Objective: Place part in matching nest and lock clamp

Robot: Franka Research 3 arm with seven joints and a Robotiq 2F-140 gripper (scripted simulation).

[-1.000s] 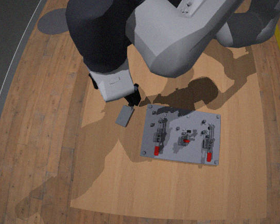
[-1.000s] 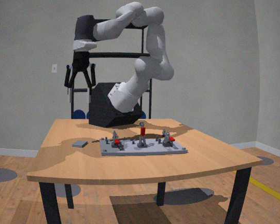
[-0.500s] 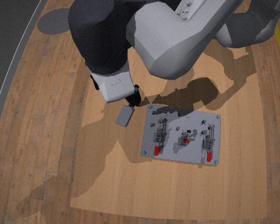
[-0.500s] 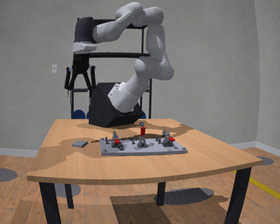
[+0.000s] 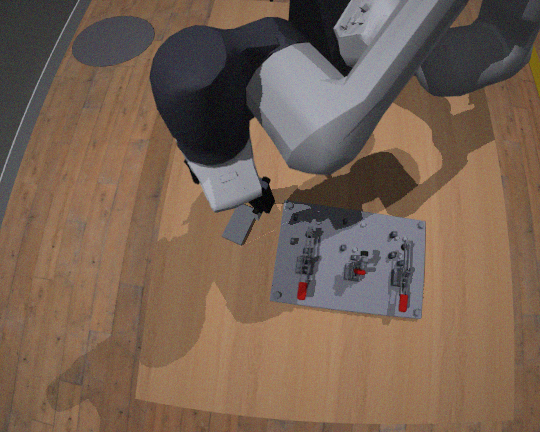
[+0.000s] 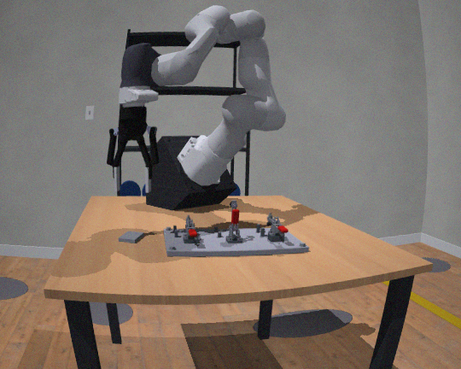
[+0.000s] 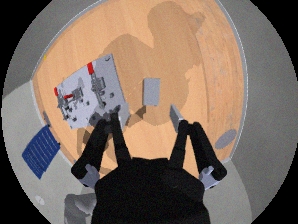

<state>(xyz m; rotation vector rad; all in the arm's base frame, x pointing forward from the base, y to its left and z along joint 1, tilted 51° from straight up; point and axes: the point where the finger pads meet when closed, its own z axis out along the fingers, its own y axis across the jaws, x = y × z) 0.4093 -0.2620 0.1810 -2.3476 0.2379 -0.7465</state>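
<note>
The part (image 5: 238, 225) is a flat grey block lying on the table left of the fixture; it also shows in the side view (image 6: 131, 237) and the wrist view (image 7: 153, 91). The fixture (image 5: 349, 258) is a grey plate with three nests and red-handled clamps. The left clamp (image 5: 302, 290) and right clamp (image 5: 403, 302) have their handles lying down. The middle clamp (image 6: 235, 216) has its handle standing upright. My gripper (image 6: 131, 164) hangs high above the part, open and empty. Its fingers frame the part from above in the wrist view.
The arm's black base (image 6: 185, 179) stands at the table's back edge, behind the fixture. A black rack (image 6: 185, 90) stands behind the table. The fixture also shows at the left in the wrist view (image 7: 87, 91).
</note>
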